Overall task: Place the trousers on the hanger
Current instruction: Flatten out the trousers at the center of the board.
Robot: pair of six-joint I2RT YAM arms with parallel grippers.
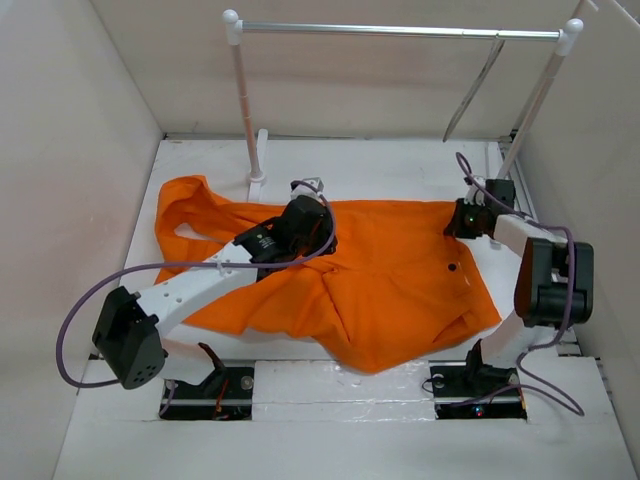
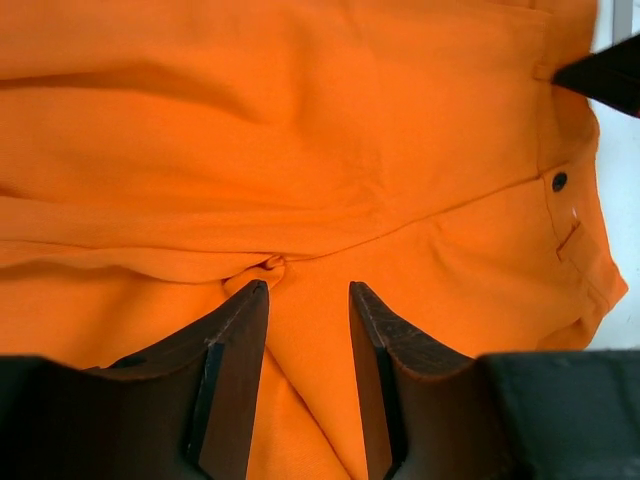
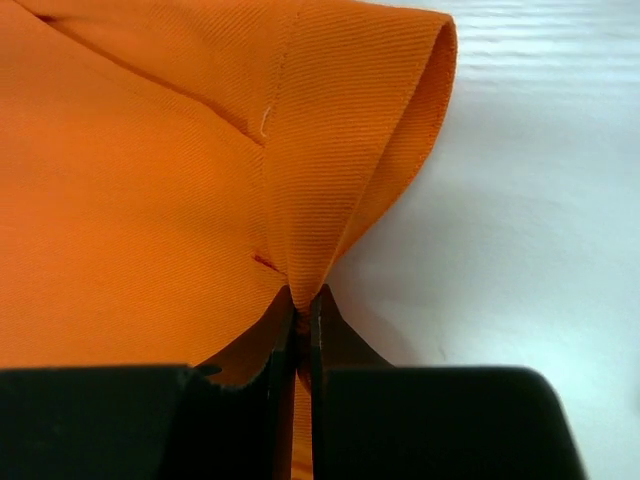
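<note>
The orange trousers (image 1: pixel 380 290) lie spread on the white table, waistband to the right, dark button (image 1: pixel 452 267) showing. My left gripper (image 1: pixel 312 228) is raised over the middle of the cloth; in the left wrist view it (image 2: pixel 308 290) is open, with a fold of trousers (image 2: pixel 300 120) between its fingers. My right gripper (image 1: pixel 460 218) is at the far waistband corner; in the right wrist view it (image 3: pixel 303 302) is shut on the edge of the trousers (image 3: pixel 150 200). The thin grey hanger (image 1: pixel 474 92) hangs edge-on from the rail near its right end.
A silver rail (image 1: pixel 400 31) on two white posts (image 1: pixel 245 100) stands at the back of the table. Beige walls close in the left, right and back. The white table surface (image 1: pixel 400 165) shows behind the trousers and at the near edge (image 1: pixel 340 385).
</note>
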